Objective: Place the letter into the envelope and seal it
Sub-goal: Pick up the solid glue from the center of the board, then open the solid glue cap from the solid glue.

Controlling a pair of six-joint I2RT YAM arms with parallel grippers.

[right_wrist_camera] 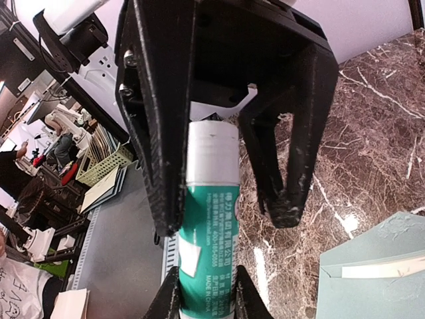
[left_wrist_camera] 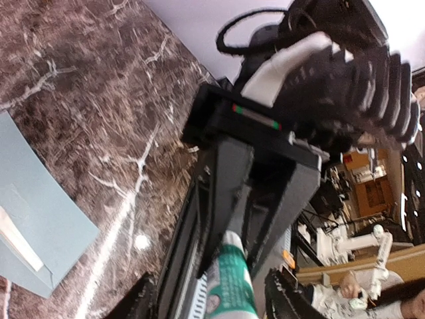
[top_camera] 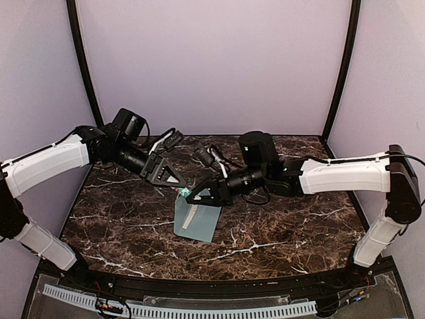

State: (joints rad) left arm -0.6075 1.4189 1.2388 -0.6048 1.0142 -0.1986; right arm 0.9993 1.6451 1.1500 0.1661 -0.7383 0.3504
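I see R gripper [right_wrist_camera: 207, 296] fingers pinching green body of glue stick [right_wrist_camera: 211, 199]. L gripper [left_wrist_camera: 216, 296] fingers spread round white cap end, gap on one side. Label: Chinese print, "MADE IN CHINA", rest too small for me. Envelope [top_camera: 199, 226] flat on marble table [top_camera: 279, 226], mid-table, corner under stick. Whitish strip [right_wrist_camera: 382, 268] at its mouth; can't tell if letter.

Table [top_camera: 285, 226] looks glossy marble; envelope [top_camera: 206, 226] matt paper; glue stick [right_wrist_camera: 209, 219] smooth plastic (label printed).
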